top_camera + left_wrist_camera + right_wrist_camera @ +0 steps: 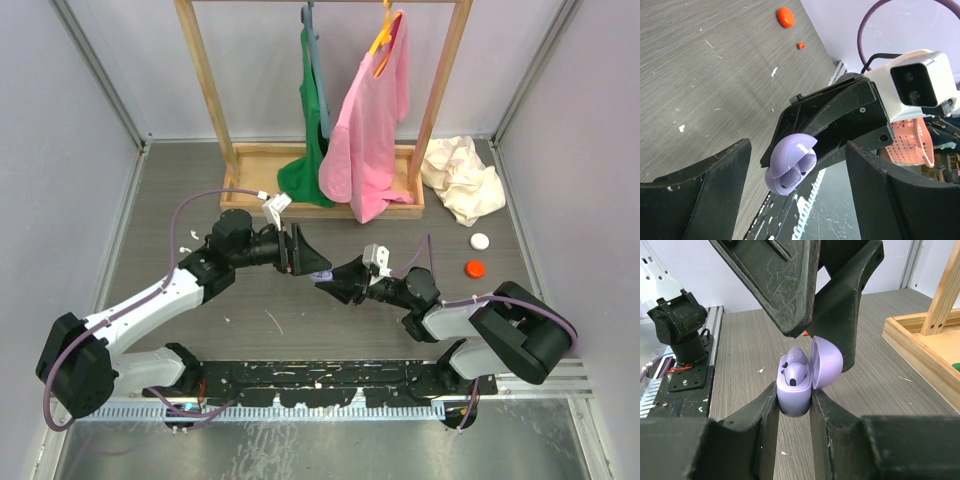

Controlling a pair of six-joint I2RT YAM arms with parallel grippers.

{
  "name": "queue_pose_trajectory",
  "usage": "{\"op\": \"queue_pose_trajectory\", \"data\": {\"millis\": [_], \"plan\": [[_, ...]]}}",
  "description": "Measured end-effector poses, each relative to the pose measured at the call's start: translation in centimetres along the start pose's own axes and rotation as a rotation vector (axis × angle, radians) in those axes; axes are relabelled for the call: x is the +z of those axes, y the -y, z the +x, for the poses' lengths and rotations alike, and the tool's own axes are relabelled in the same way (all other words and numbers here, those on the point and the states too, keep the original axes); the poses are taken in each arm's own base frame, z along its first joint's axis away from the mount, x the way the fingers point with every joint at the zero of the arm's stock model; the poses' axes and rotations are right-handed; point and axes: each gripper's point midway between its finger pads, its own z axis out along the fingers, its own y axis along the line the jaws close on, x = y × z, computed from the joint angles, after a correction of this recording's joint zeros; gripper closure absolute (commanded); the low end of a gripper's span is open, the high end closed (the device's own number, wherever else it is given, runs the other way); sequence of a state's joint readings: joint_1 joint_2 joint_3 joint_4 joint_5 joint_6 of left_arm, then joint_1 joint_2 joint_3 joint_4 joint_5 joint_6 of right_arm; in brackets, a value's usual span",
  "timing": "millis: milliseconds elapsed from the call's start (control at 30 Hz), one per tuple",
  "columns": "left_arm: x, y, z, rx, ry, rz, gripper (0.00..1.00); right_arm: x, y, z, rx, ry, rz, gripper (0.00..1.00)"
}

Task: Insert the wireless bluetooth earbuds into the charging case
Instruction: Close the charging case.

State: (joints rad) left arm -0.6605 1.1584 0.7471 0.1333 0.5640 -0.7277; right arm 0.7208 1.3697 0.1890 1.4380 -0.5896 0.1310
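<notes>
- Grey wood-grain counter (200, 200), with a wooden clothes rack (205, 90) at its far edge.
- Left pincer (298, 250) is spread wide and grips nothing. Its fingers stand close by the purple charging case (796, 395).
- Right pincer (335, 283) is clamped on the charging case's body, holding it above the counter's middle.
- The lid stands hinged open, and an earbud (794, 375) sits inside.
</notes>
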Motion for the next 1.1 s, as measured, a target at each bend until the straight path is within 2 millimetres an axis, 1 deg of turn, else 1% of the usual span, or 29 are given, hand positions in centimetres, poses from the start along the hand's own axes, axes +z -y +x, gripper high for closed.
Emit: {"op": "queue_pose_trajectory", "data": {"millis": [100,267,400,767,933,1033,1100], "plan": [[0.3,0.2,0.2,-0.015,-0.016,0.024,0.27,0.0,0.0,-0.1,0.000,0.004,-0.001,0.87],[0.7,0.5,0.7,-0.037,-0.049,0.059,0.36,0.0,0.0,-0.2,0.000,0.007,-0.001,0.87],[0.8,0.7,1.2,-0.051,-0.074,0.079,0.39,0.0,0.0,-0.3,-0.001,0.010,-0.002,0.87],[0.1,2.2,0.9,-0.036,-0.072,0.133,0.39,0.1,0.0,-0.5,-0.006,0.024,-0.005,0.87],[-0.6,3.4,0.5,-0.008,-0.056,0.164,0.39,0.1,0.1,0.0,0.007,0.011,-0.003,0.87],[-1.0,3.6,0.4,0.017,-0.049,0.167,0.36,0.0,0.1,0.1,0.012,0.008,-0.002,0.87],[-1.2,3.4,0.4,0.034,-0.042,0.149,0.33,0.0,0.1,0.1,0.016,0.008,-0.001,0.87]]}}
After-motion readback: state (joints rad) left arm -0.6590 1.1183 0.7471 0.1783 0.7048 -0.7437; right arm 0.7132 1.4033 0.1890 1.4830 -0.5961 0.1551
